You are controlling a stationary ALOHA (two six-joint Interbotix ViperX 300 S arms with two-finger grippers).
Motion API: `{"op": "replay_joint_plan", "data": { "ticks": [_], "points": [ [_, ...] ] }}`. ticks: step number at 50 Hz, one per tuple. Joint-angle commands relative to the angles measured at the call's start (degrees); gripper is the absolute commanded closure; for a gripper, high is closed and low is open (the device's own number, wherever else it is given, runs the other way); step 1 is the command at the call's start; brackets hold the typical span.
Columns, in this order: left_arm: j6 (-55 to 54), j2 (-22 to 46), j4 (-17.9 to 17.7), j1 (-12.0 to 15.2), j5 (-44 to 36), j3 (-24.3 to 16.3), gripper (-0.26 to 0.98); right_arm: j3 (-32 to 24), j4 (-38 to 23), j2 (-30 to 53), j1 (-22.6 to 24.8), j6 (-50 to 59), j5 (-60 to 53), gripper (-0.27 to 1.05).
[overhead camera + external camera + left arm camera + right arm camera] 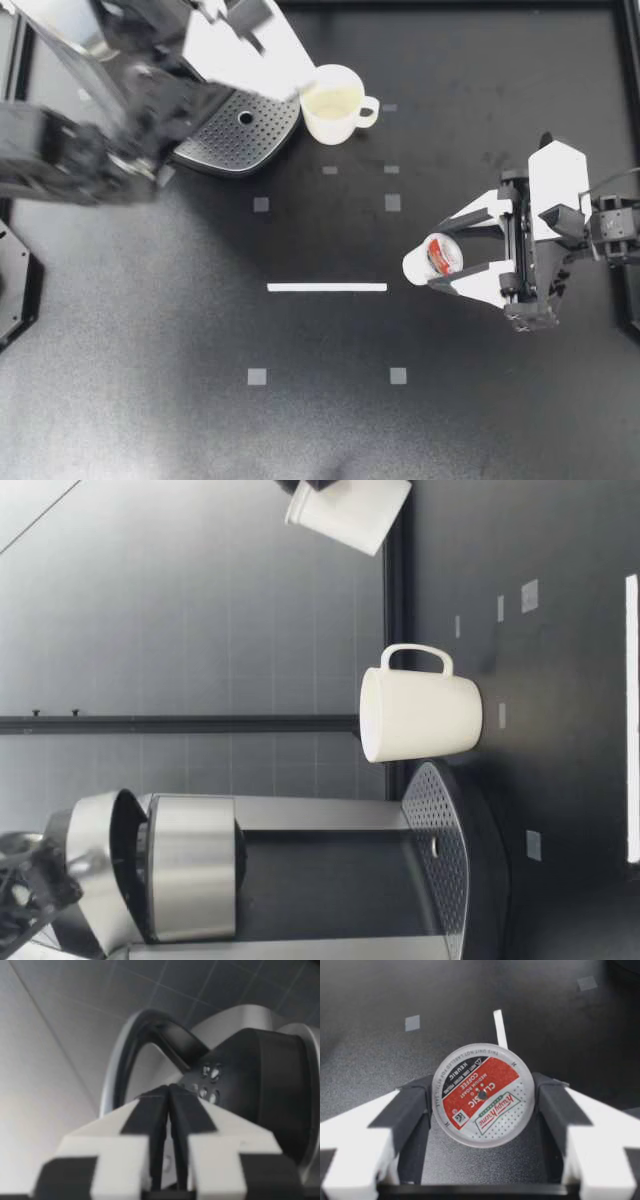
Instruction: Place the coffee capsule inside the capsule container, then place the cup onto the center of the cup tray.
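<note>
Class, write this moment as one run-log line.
right gripper: shut on capsule, aloft | left gripper: shut, by machine lid | cup: on table beside cup tray

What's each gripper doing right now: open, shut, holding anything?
Left gripper: shut, nothing visible between its fingers, close to the coffee machine.
Right gripper: shut on the coffee capsule.

1 white plastic coffee capsule [438,255] with red-and-black foil lid. 1 white ceramic cup [335,105] with handle. 1 silver-and-black coffee machine [190,865] with 1 black perforated cup tray [230,140]. 1 white tape strip [327,287]. 9 small grey markers [393,202] on the table [150,350]. 2 black robot arms: left arm [50,165], right arm [612,222].
</note>
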Motion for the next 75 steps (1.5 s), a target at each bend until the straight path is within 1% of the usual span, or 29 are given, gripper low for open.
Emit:
{"op": "replay_joint_plan", "data": {
  "ticks": [1, 7, 10, 14, 17, 20, 27, 37, 41, 46, 49, 52, 60, 63, 68, 75],
  "points": [
    [-1.85, -3.52, -1.49, 1.76, -1.76, 0.18, 0.6, -1.49, 0.09, -0.44, -0.18, 0.0, -0.62, 0.24],
    [-5.27, -7.03, -3.16, 3.69, -4.83, 2.29, 0.6, -1.76, 0.09, -0.35, -0.18, -0.09, -0.62, 0.24],
    [-6.94, -9.05, -3.25, 4.13, -6.68, 3.6, 0.6, -1.76, 0.09, -0.26, -0.18, -0.09, -0.7, 0.24],
    [-8.79, -11.69, -3.34, 5.36, -9.58, 5.27, 0.6, -1.85, 0.09, -0.35, -0.18, -0.09, -0.79, 0.24],
    [-9.84, -13.45, -3.52, 6.59, -11.69, 6.24, 0.6, -1.93, 0.09, -0.35, -0.18, -0.09, -0.97, 0.24],
    [-10.72, -15.38, -4.22, 8.44, -14.06, 7.29, 0.6, -2.11, 0.09, -0.35, -0.18, 0.0, -1.14, 0.24],
    [-11.87, -17.93, -5.54, 11.78, -18.54, 9.05, 0.6, -2.46, 0.09, -0.35, -0.18, 0.26, -1.14, 0.24],
    [-14.24, -20.13, -5.63, 14.33, -21.36, 10.99, 0.6, -3.6, 0.44, -0.44, -0.18, 0.09, -1.32, 0.24],
    [-14.5, -20.92, -5.63, 14.85, -22.32, 11.78, 0.6, -4.39, 0.35, -0.35, -0.18, -0.18, -1.32, 0.24],
    [-15.38, -22.06, -5.63, 14.85, -23.64, 12.48, 0.6, -6.24, 0.09, -0.44, -0.26, -1.23, -1.93, 0.24],
    [-16.61, -22.94, -5.63, 14.85, -25.66, 12.83, 0.6, -8.17, -0.18, -0.53, -1.49, -2.11, -3.16, 0.24],
    [-18.46, -24.08, -5.63, 14.85, -29.88, 13.54, 0.6, -10.37, -0.18, -0.44, -3.43, -3.25, -5.01, 0.24],
    [-25.93, -29.97, -5.63, 14.85, -46.85, 16.35, 0.6, -15.21, -0.18, 0.26, -9.14, -6.59, -9.14, 0.24],
    [-28.21, -32.52, -5.36, 14.94, -50.54, 17.49, 0.6, -17.05, -0.18, 0.79, -10.99, -7.73, -10.37, 0.24],
    [-29.88, -36.91, -5.19, 14.85, -52.65, 19.69, 0.6, -20.65, -0.18, 2.46, -13.89, -9.93, -11.07, 0.24],
    [-30.85, -42.36, -5.27, 14.85, -53.53, 23.55, 0.6, -25.14, -0.18, 5.8, -16.0, -12.57, -11.07, 0.24]
  ]
}}
